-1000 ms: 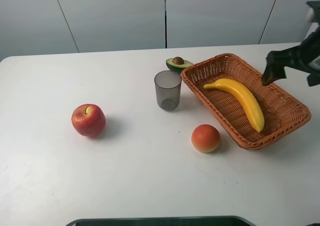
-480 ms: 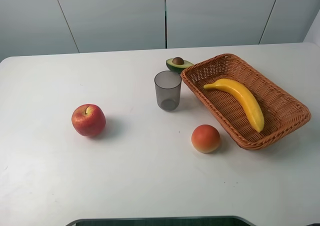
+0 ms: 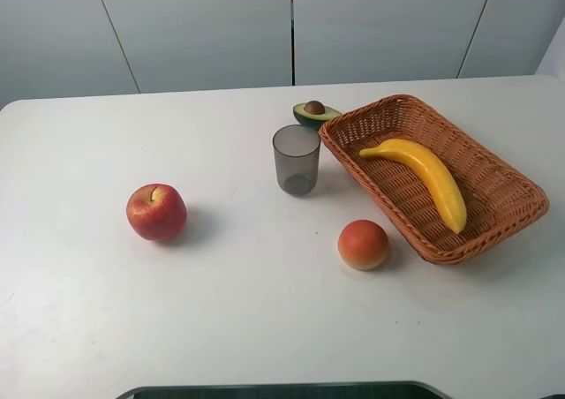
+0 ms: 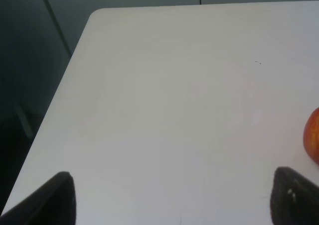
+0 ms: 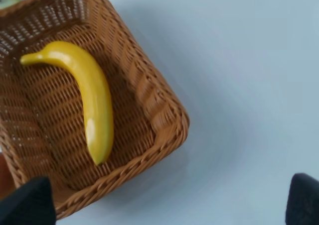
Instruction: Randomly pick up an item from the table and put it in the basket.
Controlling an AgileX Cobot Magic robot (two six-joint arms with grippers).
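Observation:
The yellow banana [image 3: 428, 178] lies inside the orange-brown wicker basket [image 3: 503, 231] at the right of the white table [image 3: 265, 319]. Neither gripper shows in the exterior high view. In the right wrist view the banana [image 5: 92, 95] rests on the basket's floor, the basket's rim [image 5: 167, 113] is near, and my right gripper [image 5: 167, 202] is open and empty, above and apart from the basket. My left gripper [image 4: 174, 202] is open and empty over bare table near its left corner.
A red apple [image 3: 156, 212] sits at the left; its edge shows in the left wrist view [image 4: 314, 143]. A grey translucent cup [image 3: 296, 159] and half an avocado [image 3: 314, 112] stand left of the basket. A round orange-red fruit [image 3: 363, 244] lies by its front corner.
The right arm, above the basket's far right side a second ago, has left the exterior high view. The banana and other objects have not moved.

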